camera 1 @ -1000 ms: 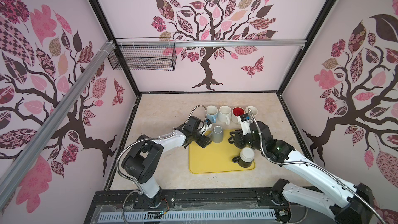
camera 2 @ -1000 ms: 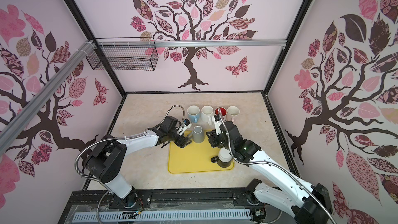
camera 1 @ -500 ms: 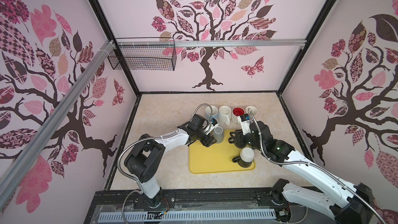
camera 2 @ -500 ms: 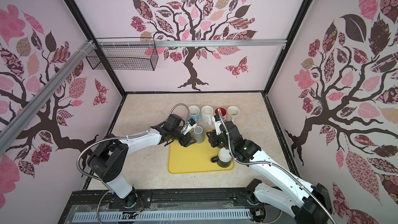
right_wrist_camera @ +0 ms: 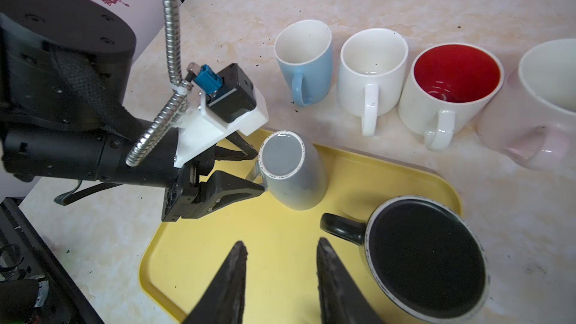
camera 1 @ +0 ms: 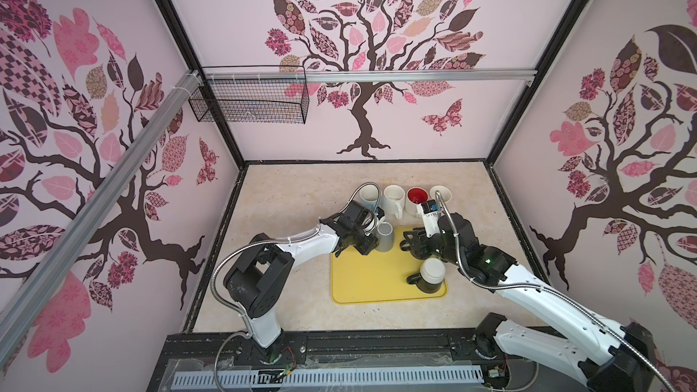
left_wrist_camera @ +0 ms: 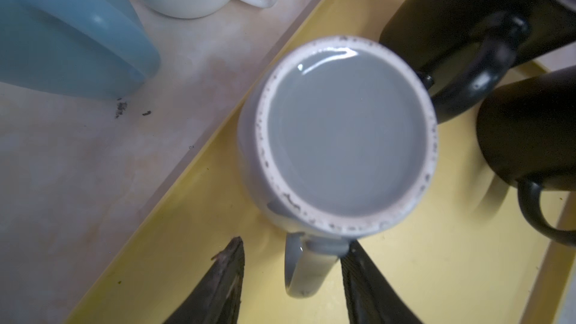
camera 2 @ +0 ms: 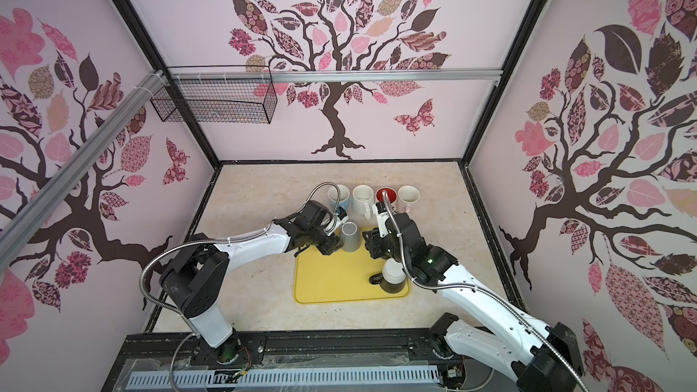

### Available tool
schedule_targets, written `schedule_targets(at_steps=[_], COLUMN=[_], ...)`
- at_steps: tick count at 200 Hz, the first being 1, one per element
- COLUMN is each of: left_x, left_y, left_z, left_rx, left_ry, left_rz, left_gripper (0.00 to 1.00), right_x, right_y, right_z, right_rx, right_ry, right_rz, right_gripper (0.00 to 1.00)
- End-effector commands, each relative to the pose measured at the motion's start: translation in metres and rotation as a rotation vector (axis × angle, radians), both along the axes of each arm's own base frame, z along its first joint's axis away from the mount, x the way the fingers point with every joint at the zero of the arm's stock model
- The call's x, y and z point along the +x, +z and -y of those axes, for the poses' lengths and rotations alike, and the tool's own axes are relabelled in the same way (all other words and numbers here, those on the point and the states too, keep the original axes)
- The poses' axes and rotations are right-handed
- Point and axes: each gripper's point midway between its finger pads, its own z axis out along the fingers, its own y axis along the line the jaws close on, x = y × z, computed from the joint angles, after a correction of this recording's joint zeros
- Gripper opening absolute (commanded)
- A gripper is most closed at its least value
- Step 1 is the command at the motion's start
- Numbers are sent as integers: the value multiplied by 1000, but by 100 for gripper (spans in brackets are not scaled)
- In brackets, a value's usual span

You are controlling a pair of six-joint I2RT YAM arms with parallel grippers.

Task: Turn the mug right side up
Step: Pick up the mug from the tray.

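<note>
The left gripper (right_wrist_camera: 259, 170) stands open astride the handle of the one upside-down grey mug (right_wrist_camera: 293, 176), at the far left corner of the yellow tray (right_wrist_camera: 358, 176). Two black mugs (left_wrist_camera: 461, 10) sit overturned further right. The right gripper (right_wrist_camera: 281, 241) hangs open and empty. Four upright mugs (right_wrist_camera: 372, 70) line the desk (right_wrist_camera: 405, 4) beyond.

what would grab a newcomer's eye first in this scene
Probably the yellow plastic tray on the beige table, with an upside-down grey ceramic mug at its far left corner and the left gripper straddling the mug's handle. Behind the tray four upright mugs stand in a row, one white mug red inside.
</note>
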Motion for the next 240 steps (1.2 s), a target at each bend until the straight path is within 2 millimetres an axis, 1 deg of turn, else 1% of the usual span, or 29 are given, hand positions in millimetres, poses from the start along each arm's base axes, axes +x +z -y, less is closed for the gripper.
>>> schedule_targets(at_steps=[1,35,63,97,135,145,152,157,215,240], left_x=[10,9,10,11,11,11,11,11,15,20], left_y=[9,4,6,8,6,5,4,4,3,5], left_z=[5,6,7,9,13,13,12,12,5,-4], left_rx=[12,29,32,32,23,23,26,27,60,92], left_ry=[24,20,15,8,3,8,14,14,44,88], left_rz=[27,20,24,34,21,19,17,17,31,55], left_gripper=[50,47,42,39,34,29,24,22,18,13], right_x=[-2,-4,-5,-6,-6,-6,-6,-6,-7,-7], right_y=[9,10,11,12,12,12,12,12,15,17], right_z=[1,2,2,1,1,1,1,0,-1,-2], right_rx=[20,24,30,35,36,36,36,36,45,53], right_ry=[-1,0,3,10,11,11,13,13,20,21], right_rz=[22,22,24,27,26,25,25,24,27,25], right_gripper=[40,39,39,39,39,39,39,39,39,39])
